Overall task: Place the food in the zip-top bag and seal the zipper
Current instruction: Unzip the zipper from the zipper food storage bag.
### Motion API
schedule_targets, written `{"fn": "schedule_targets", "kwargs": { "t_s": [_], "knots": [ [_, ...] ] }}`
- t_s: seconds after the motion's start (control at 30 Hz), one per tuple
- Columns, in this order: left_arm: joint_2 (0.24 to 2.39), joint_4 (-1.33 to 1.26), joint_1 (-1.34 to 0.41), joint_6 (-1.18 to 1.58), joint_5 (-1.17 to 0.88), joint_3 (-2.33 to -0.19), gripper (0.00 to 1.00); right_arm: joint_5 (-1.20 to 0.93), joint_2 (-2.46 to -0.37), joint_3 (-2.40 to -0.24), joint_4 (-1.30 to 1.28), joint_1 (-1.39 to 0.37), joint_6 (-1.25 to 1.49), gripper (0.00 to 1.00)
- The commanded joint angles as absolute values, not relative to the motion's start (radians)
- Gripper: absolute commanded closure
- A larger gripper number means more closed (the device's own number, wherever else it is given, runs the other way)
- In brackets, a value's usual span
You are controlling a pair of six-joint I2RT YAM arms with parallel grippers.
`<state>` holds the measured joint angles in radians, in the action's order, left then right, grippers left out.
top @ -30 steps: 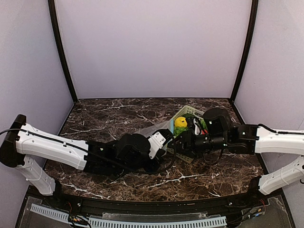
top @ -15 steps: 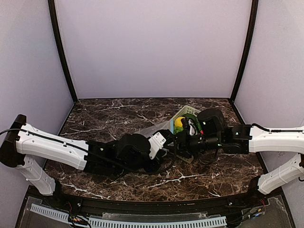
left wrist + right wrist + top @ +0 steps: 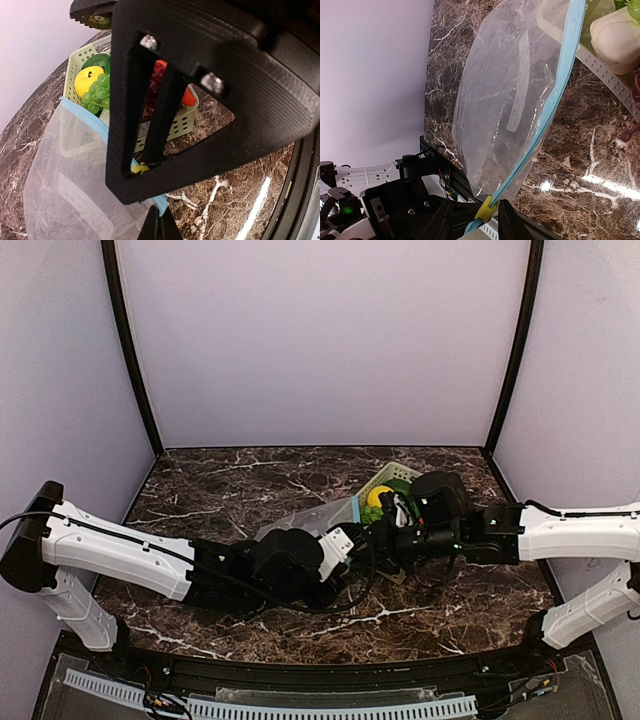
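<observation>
The clear zip-top bag (image 3: pixel 296 523) hangs tilted between both grippers in front of the basket; nothing shows inside it (image 3: pixel 505 100). Its teal-blue zipper (image 3: pixel 556 92) runs down to a yellow slider (image 3: pixel 486 210). My left gripper (image 3: pixel 159 226) is shut on the bag's corner at the end of the zipper (image 3: pixel 161 202). My right gripper (image 3: pixel 475 202) stands open astride the yellow slider, which lies close to one finger with a gap to the other. The food sits in the basket: a yellow lemon (image 3: pixel 86 80), green grapes (image 3: pixel 97 93), a red pepper (image 3: pixel 188 98), a white bulb (image 3: pixel 619 36).
The pale green lattice basket (image 3: pixel 396 472) stands just behind the grippers, right of centre, its wall (image 3: pixel 176 128) close to the bag's mouth. Both arms meet mid-table (image 3: pixel 352 540), (image 3: pixel 380 532). Dark marble table (image 3: pixel 220 490); purple walls all round.
My right arm has moved left toward the bag's corner and its jaws have narrowed around the yellow slider. The left gripper stays shut and has shifted slightly right with the bag.
</observation>
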<state>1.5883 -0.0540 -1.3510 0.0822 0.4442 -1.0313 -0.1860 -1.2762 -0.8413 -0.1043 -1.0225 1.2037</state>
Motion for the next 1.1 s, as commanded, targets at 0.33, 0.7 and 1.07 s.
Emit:
{"fn": "schedule_targets", "kwargs": {
  "t_s": [0.33,0.7,1.07],
  "knots": [
    [1.597,-0.043,-1.348,0.066,0.450,-1.054,0.99,-0.159,-1.295,-0.843,-0.081,-1.032,1.222,0.75],
    [1.597,-0.042,-1.348,0.062,0.446,-1.056,0.99,-0.150,-1.306,-0.840,-0.079,-1.032,1.226,0.79],
    [1.597,-0.035,-1.348,0.051,0.429,-1.057,0.99,-0.146,-1.310,-0.838,-0.076,-1.032,1.226,0.90]
  ]
}}
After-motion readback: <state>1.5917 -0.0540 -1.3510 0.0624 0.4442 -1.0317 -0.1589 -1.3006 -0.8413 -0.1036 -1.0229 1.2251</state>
